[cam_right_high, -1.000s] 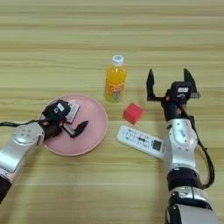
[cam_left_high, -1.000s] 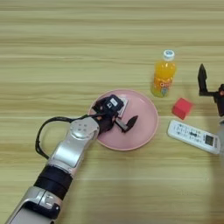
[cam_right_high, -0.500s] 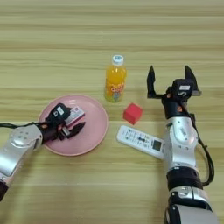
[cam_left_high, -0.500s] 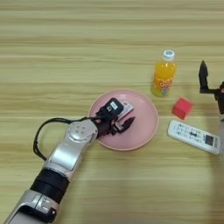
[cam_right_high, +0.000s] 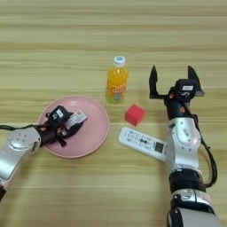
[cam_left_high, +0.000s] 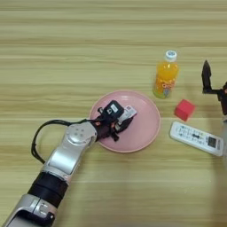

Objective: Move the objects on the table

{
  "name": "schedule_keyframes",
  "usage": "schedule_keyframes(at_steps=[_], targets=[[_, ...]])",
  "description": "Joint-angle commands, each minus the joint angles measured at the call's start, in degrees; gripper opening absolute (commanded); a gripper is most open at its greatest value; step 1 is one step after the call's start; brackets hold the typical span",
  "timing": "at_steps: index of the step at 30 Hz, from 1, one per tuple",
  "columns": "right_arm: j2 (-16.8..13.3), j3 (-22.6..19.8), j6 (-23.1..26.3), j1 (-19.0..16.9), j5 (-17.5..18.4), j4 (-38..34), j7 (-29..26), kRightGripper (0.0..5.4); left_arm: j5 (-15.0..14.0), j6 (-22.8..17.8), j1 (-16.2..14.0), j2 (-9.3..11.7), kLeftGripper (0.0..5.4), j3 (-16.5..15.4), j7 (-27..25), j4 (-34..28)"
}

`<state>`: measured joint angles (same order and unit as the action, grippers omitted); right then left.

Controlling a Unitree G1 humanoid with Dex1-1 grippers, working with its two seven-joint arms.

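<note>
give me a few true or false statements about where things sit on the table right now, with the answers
1. The small red-and-white box lies on the pink plate. True.
2. The orange drink bottle lies on its side. False: it stands upright, white cap on top.
3. The left tool is over the pink plate, at the box. True.
4. The right tool is clamped on the red cube. False: it is open, apart from the cube, holding nothing.
5. The white remote control rests on the plate. False: it lies on the table, beside the plate.
</note>
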<state>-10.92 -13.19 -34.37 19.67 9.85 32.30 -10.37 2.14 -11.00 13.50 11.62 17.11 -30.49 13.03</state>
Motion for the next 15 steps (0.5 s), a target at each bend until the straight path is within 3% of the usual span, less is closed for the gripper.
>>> schedule_keyframes(at_steps=[1,12,15], targets=[[0.1,-0.2,0.6,-0.4,0.3,-0.2,0.1,5.4,0.4,-1.0,-0.6,0.4,2.04,0.4,-0.6,-0.1],[0.0,-0.2,0.6,-0.2,0.3,0.1,0.1,5.4,-1.5,-1.5,0.1,-0.6,2.04,-2.5,0.8,-1.1],[-0.1,-0.3,0.6,-0.1,0.3,0.4,0.0,5.4,-2.6,-2.1,0.2,-0.6,2.03,-3.9,0.8,-3.8]])
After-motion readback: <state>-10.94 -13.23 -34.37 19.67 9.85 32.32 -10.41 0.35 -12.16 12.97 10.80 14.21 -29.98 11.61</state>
